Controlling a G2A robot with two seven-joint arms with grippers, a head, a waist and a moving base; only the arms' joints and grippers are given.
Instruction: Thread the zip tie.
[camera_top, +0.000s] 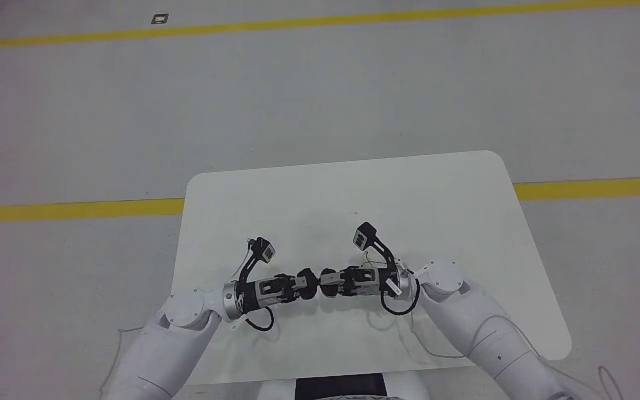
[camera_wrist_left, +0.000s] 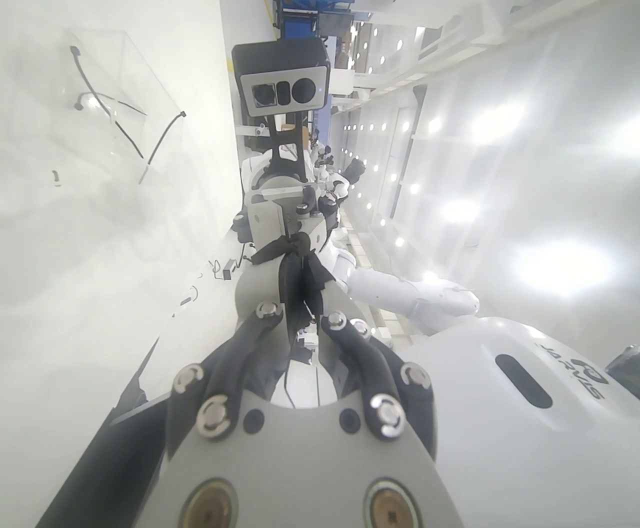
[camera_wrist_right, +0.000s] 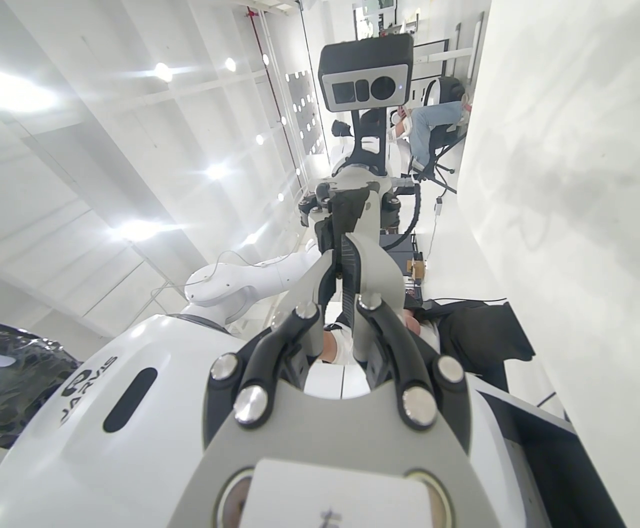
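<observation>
- Find left end effector (camera_wrist_left: 301, 287) with fingers (camera_wrist_left: 287, 290) drawn together, no real gap; count as closed.
- Find right end effector (camera_wrist_right: 336, 272) pinched the same way, only a sliver between its two sides; count as closed too.
- Cannot tell what either one pinches: no strap readable at the tips, too thin or hidden behind the dark finger covers.
- Place both tip to tip, touching or nearly so, over the middle of the table (camera_top: 450, 200), wrists facing each other in one line. Likely done so a tail held on one side points straight at a head held on the other.
- Judge the zip tie to sit at that meeting point if held at all; not confirmable here.
- Note spare zip ties (camera_wrist_left: 125, 125) lying loose in a clear box (camera_wrist_left: 165, 85) on the table, well apart from the meeting point. Probably the supply, kept aside to leave the threading spot uncrowded.
- Rate step as alignment or insertion; no closed loop to be seen, so threading not yet shown done.
- Watch for a slight tilt at the tips missing the head slot, and a thin strap bending or slipping when pushed.
</observation>
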